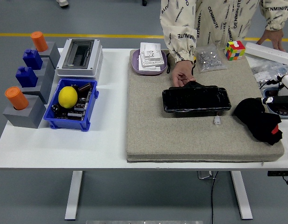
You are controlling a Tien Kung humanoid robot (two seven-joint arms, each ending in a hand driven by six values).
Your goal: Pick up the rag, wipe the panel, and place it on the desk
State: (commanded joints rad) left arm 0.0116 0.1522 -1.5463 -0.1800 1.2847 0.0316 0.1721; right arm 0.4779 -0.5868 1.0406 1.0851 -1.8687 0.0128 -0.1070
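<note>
- Only part of the right hand [280, 95] is seen at the picture's right edge; whether its fingers are spread or curled cannot be told.
- The black rag [260, 119] lies crumpled on the grey mat [148, 126], just beside that hand and apparently ungrasped.
- The black panel [196, 99] is steadied at its far edge by a person's hand [182, 73], presumably for wiping.

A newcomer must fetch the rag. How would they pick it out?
Find the grey felt mat covering the table's right half. The rag is the crumpled black cloth near its right edge, right of the glossy black panel; unlike that flat panel, it is soft and lumpy.
</note>
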